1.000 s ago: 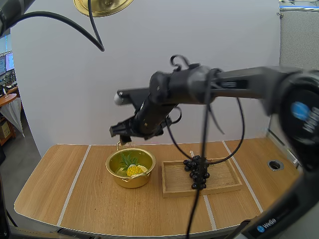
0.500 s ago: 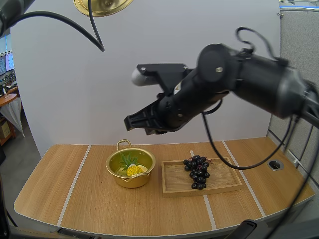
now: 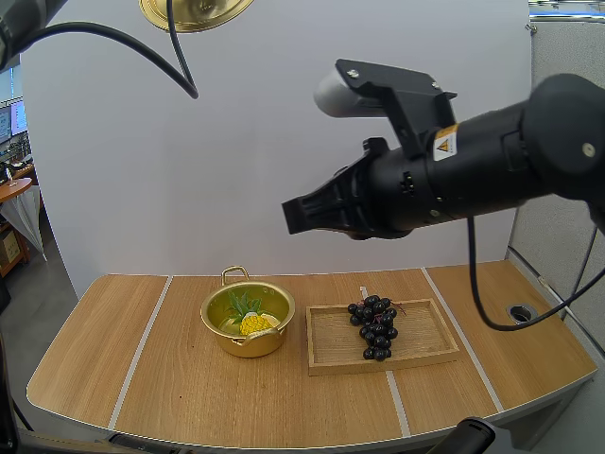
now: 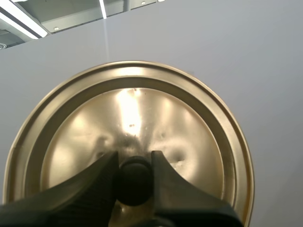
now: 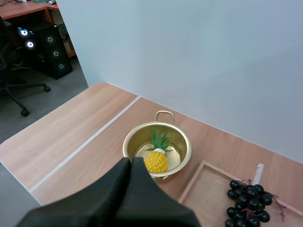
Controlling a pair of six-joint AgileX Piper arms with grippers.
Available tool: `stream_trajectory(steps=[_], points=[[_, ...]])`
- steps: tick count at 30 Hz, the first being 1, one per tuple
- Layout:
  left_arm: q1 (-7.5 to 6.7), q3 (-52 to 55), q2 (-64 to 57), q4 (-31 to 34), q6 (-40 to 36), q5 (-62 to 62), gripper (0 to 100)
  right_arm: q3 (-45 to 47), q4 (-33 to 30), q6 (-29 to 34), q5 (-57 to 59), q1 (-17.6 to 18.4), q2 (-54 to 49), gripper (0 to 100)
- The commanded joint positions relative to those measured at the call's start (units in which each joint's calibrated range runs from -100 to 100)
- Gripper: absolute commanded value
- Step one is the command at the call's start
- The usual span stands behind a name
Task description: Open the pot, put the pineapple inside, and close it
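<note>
Pineapple (image 3: 253, 322) lies inside the open pot (image 3: 248, 344), leaves toward the back and yellow body toward the front rim. It lay in the same spot a second ago, so I judge the placing step done. The pot stands on the table (image 3: 142, 378), just beside the tray (image 3: 425, 355) that carries the grapes (image 3: 374, 326).

What has changed is the right arm (image 3: 444, 180). A second ago its gripper hung low above the pot. Half a second ago it was partway up. Now it is high above the table, pulled back well clear of the pot. The right gripper (image 5: 131, 163) has its fingers pressed together as one dark wedge, with nothing between them, and it looks down on the pot from above.

Lid (image 3: 194, 11) is held high over the table's left side, unmoved across the second. The left gripper (image 4: 134, 161) pinches the knob (image 4: 134, 182) between its fingertips.

With the space over the pot now free, only the closing seems left: the lid must come down level onto the rim.
</note>
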Motion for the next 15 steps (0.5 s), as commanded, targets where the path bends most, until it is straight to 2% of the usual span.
stream_trajectory(steps=[1,11,15], points=[[-0.13,-0.5,-0.4,-0.2,-0.4,-1.8,0,-0.1,-5.9,-0.5,0.3,0.0,-1.0,0],[-0.13,-0.5,-0.4,-1.0,-0.4,-1.6,0,-0.1,-4.8,-0.5,0.3,0.0,-1.0,0],[-0.13,-0.5,-1.0,0.8,-0.4,14.2,0,-0.1,-4.8,-0.5,0.3,0.0,-1.0,0]])
